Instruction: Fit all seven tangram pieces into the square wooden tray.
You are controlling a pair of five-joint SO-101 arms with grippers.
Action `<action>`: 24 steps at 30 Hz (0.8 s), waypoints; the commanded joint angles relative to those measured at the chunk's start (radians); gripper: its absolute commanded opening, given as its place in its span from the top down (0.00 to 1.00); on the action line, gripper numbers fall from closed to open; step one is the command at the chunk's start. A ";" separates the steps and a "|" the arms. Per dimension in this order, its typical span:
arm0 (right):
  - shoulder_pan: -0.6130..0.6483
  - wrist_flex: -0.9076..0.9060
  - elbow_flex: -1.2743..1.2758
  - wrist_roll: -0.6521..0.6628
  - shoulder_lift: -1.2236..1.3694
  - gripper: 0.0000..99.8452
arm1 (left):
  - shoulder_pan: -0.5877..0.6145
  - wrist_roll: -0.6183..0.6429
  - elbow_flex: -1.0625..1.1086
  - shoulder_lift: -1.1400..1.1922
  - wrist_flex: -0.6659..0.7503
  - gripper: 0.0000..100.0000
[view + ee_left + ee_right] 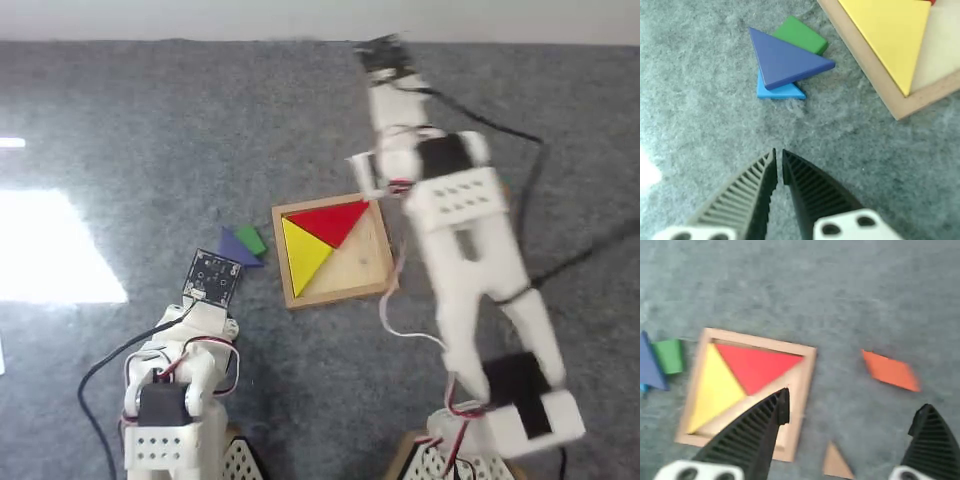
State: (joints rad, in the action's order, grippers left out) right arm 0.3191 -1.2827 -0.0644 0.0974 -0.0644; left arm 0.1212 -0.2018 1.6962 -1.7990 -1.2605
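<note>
The square wooden tray (378,262) lies mid-table with a red triangle (330,220) and a yellow triangle (303,256) in it. Left of it a dark blue triangle (787,62) rests on a green piece (802,34) and a light blue piece (777,91). My left gripper (778,153) is shut and empty, a short way from that pile. My right gripper (855,410) hangs open above the tray (807,385) edge. Right of the tray lie an orange parallelogram (890,371) and a small tan triangle (835,462).
The table top is smooth and mottled grey. The right arm (460,200) stretches over the area right of the tray, trailing cables. The left arm (185,370) stands at the near left. A bright glare patch (45,250) lies at the left edge.
</note>
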 commanded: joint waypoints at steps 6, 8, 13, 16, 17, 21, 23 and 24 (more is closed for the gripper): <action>-0.269 0.275 0.091 0.324 0.094 0.62 | 0.003 0.005 -0.013 -0.020 -0.006 0.98; -0.288 0.294 0.066 0.486 0.183 0.62 | 0.003 0.005 -0.013 -0.020 -0.006 0.98; -0.283 0.298 0.035 0.806 0.358 0.62 | 0.003 0.005 -0.013 -0.020 -0.006 0.98; -0.291 0.295 0.026 0.951 0.412 0.62 | 0.003 0.005 -0.013 -0.020 -0.006 0.98; -0.295 0.294 0.020 0.994 0.427 0.62 | 0.003 0.005 -0.013 -0.020 -0.006 0.98; -0.312 0.292 -0.018 1.100 0.479 0.62 | 0.003 0.005 -0.013 -0.020 -0.006 0.98; -0.317 0.292 -0.040 1.126 0.509 0.62 | 0.003 0.005 -0.013 -0.020 -0.006 0.98; -0.317 0.295 -0.054 1.135 0.527 0.62 | 0.003 0.005 -0.013 -0.020 -0.006 0.98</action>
State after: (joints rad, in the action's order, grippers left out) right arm 0.0138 -1.0004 -0.0399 1.1884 0.4526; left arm 0.1212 -0.2018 1.6962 -1.7990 -1.2605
